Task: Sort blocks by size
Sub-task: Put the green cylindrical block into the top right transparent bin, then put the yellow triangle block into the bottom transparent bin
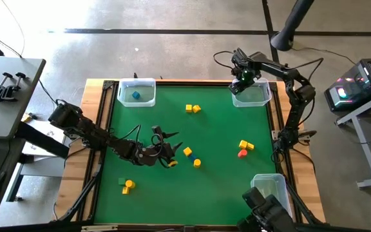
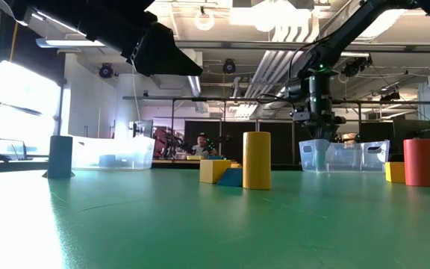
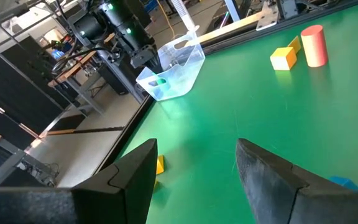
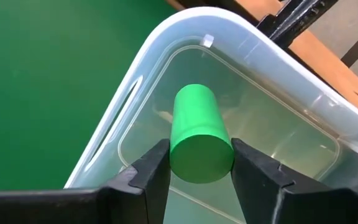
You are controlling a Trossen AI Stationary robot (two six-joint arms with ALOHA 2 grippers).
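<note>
My right gripper (image 4: 199, 152) points down into the clear bin (image 1: 250, 93) at the table's far right corner, shut on a green cylinder block (image 4: 197, 134). Over the mat left of centre, my left gripper (image 3: 197, 146) stands open with nothing between its fingers. Loose blocks rest on the green mat: two yellow ones (image 1: 192, 108), a yellow and red group (image 1: 244, 148), a yellow and blue pair (image 1: 187, 152), a yellow cylinder (image 1: 197, 163), and a green and yellow group (image 1: 126, 185). A blue block (image 1: 136, 95) lies in the far left bin (image 1: 136, 87). My right gripper pinches the green cylinder's round side near its upper end (image 4: 178, 146) between its two fingers. The fingers come from above, pointing down. The cylinder stands about upright, slightly tilted, its lower end down inside the bin; whether that end touches the bin's floor I cannot tell.
A third clear bin (image 1: 268, 187) stands at the near right corner. A wooden rim (image 1: 102, 129) frames the mat. In the low view a yellow cylinder (image 2: 257, 160) and a red cylinder (image 2: 419, 161) stand upright. Open mat lies in the middle and along the near edge.
</note>
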